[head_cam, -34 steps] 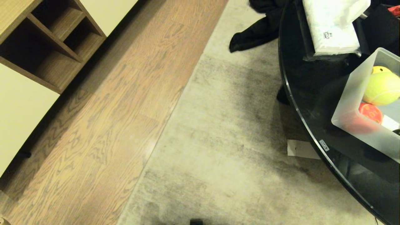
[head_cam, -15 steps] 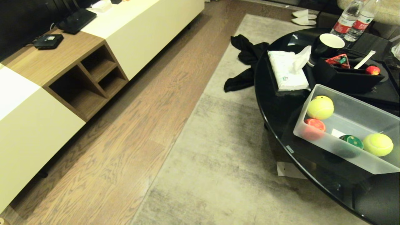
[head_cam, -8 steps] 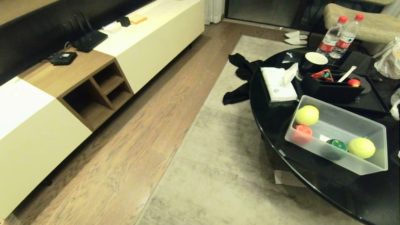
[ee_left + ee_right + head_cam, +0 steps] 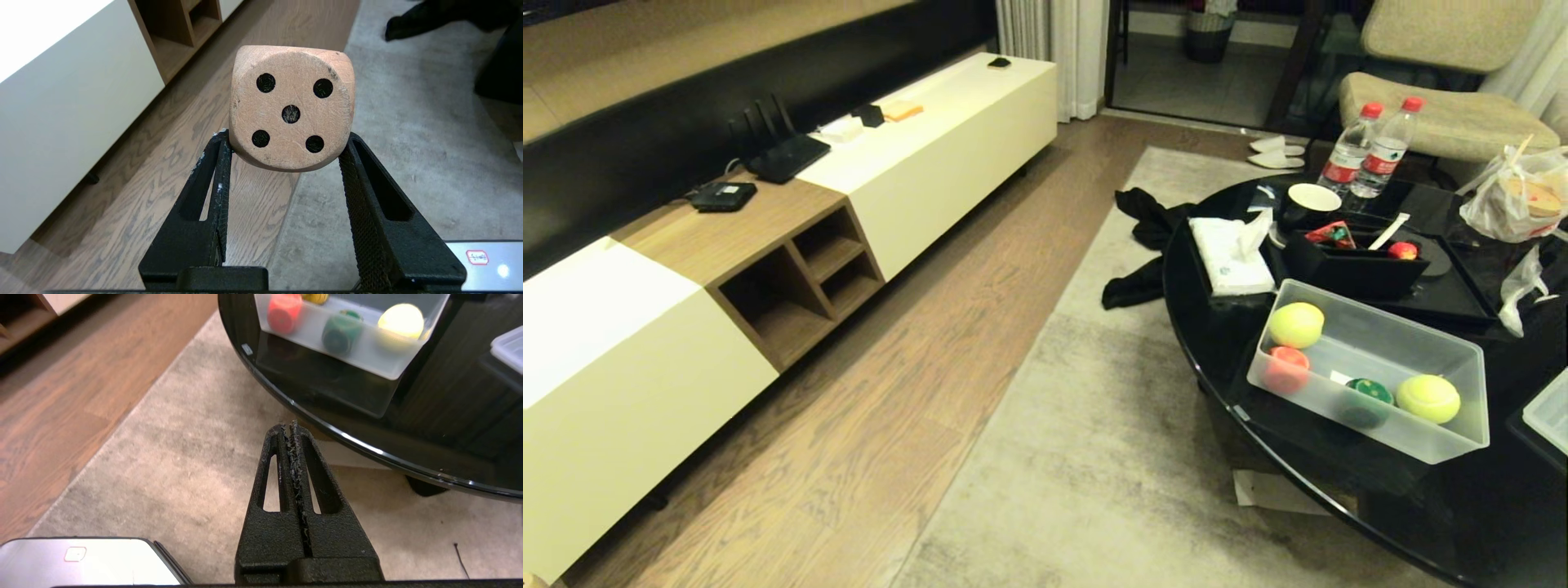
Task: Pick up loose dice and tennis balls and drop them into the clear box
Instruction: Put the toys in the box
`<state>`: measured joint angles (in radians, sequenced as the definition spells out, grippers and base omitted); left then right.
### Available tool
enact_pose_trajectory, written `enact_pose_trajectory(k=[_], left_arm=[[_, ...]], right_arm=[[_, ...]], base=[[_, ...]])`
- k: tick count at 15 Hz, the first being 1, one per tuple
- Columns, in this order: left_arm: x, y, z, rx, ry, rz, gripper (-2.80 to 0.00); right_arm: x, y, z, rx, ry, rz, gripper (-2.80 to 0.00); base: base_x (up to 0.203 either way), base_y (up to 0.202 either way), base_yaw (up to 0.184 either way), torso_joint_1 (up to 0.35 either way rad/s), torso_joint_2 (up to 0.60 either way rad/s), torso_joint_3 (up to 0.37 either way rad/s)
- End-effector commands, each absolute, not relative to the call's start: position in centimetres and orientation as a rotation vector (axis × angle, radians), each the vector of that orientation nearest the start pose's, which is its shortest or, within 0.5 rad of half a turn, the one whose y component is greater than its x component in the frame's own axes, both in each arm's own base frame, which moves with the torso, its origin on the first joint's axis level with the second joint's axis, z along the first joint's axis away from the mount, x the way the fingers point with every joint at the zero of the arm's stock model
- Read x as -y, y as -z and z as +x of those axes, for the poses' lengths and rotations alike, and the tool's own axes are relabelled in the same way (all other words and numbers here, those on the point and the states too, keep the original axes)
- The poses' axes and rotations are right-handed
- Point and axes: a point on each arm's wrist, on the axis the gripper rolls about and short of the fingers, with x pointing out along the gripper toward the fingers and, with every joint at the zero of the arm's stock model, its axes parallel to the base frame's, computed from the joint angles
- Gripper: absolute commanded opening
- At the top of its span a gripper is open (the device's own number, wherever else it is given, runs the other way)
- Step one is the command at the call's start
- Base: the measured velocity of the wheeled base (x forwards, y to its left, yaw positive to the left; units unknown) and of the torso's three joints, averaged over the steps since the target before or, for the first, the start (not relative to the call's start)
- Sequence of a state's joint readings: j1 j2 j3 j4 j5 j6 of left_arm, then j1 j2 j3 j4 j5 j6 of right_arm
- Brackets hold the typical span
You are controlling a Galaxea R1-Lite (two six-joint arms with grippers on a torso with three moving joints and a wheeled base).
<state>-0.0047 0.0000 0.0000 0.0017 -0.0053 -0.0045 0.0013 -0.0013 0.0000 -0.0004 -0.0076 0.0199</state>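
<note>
The left gripper [image 4: 286,151] clamps a tan die [image 4: 291,108] between its two black fingers [image 4: 212,171], the five-pip face turned toward the wrist camera. It hangs over the seam where the wood floor [image 4: 171,171] meets the grey rug [image 4: 408,143], with a cream cabinet [image 4: 65,106] off to one side. The right gripper [image 4: 291,433] has its fingers pressed together with nothing between them; it hangs over the rug just beside the rim of the black round table [image 4: 367,428]. Neither arm shows in the head view.

On the table [image 4: 1217,327] stands the clear box [image 4: 1372,425], lidless, near the table's near-left edge. Inside it lie two tennis balls, one [image 4: 1296,324] at the far-left corner and one [image 4: 1427,398] toward the right end. A red spotted piece [image 4: 1287,363] sits just beside the first ball, and a green spotted piece [image 4: 1369,392] lies next to the second. Behind the box are a tissue pack [image 4: 1230,263], a black organiser [image 4: 1347,269] and a white-rimmed cup [image 4: 1312,200]; two water bottles [image 4: 1368,147] stand at the far rim. A black cloth [image 4: 1145,245] lies on the rug by the table's far-left side, and white slippers [image 4: 1276,152] rest farther back
</note>
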Motion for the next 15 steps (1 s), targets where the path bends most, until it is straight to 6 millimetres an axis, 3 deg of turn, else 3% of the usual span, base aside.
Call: enact_pose_trajectory(k=[1,15], left_arm=[[0.00,-7.49,-2.26,-0.005,0.011,-0.005,-2.80],[0.00,-7.49,-2.26,-0.005,0.009,-0.005,-2.80]], right_arm=[[0.02,-7.56,-2.28,0.001,0.006,0.020,-2.80],[0.02,-7.56,-2.28,0.001,0.007,0.020,-2.80]], base=[[0.000,0.000,0.000,0.001,0.00,0.198],[0.000,0.000,0.000,0.003,0.00,0.203]])
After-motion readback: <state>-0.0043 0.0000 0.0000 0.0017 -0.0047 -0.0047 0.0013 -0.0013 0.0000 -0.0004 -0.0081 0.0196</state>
